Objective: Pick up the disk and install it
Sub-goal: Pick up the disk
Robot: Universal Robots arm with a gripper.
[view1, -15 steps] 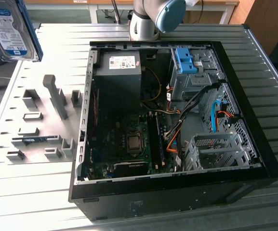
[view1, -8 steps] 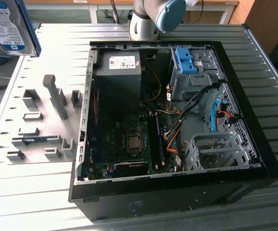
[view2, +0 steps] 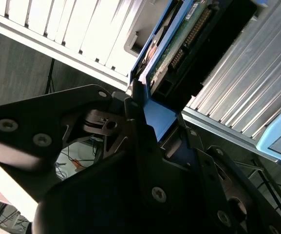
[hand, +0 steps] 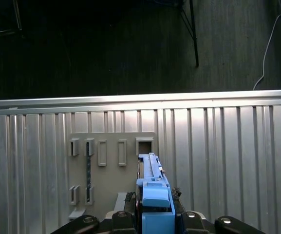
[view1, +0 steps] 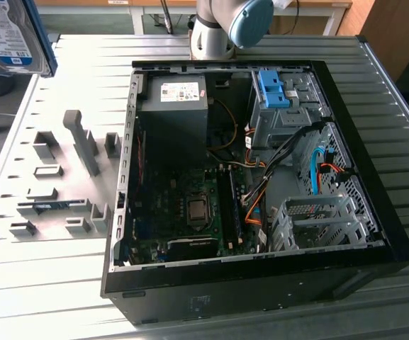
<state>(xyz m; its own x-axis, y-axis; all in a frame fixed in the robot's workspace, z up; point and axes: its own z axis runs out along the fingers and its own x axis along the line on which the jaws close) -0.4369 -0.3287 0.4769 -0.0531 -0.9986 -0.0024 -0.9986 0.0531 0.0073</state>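
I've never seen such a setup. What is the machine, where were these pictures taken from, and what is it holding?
It is one robot arm with a gripper, a two-fingered clamp. The exterior view looks from off the arm at a ribbed metal table bearing an open computer case and a grey plate with slots. Both wrist views come from cameras riding on the arm. The gripper is shut on the disk, a hard drive in a blue frame, held in the air above the table.

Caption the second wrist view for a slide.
Gripper clamped on the disk, ribbed metal table in the background.
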